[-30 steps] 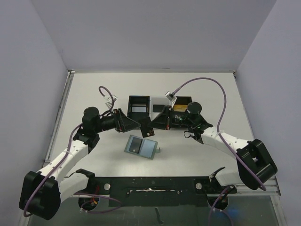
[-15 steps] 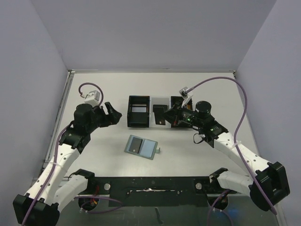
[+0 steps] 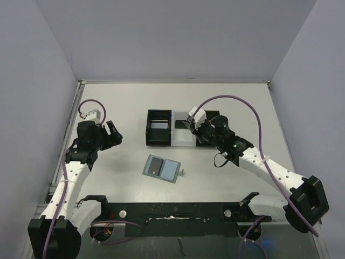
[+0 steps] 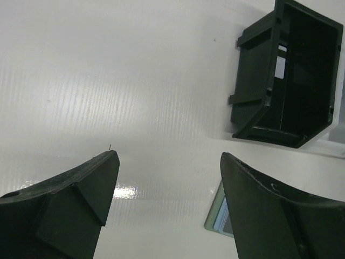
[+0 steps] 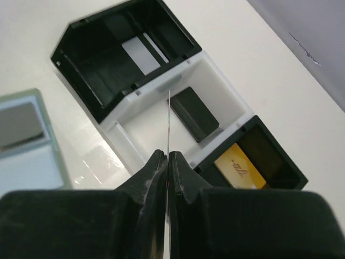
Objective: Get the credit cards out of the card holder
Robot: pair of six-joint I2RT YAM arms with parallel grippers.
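The card holder (image 3: 163,169) lies open and flat on the table, with a dark card (image 3: 155,165) in its left pocket; a corner of the card holder (image 4: 218,218) also shows past my left gripper's right finger. My left gripper (image 3: 113,134) (image 4: 168,156) hangs open and holds nothing, well to the left of the holder. My right gripper (image 3: 190,124) (image 5: 168,156) is shut on a thin card (image 5: 168,121) seen edge-on, above the white box (image 5: 135,116). A black card (image 5: 194,114), a gold card (image 5: 240,167) and a pale card (image 5: 141,56) lie in the three boxes.
Three square boxes stand in a row behind the holder: a black box (image 3: 159,128) on the left, the white box (image 3: 186,139) in the middle, another black box (image 3: 207,141) under my right arm. Grey walls close in the table's back and sides.
My left gripper has drawn back to the left, away from the holder and boxes, and opened wider. My right gripper has stayed shut and carried its card over the boxes.
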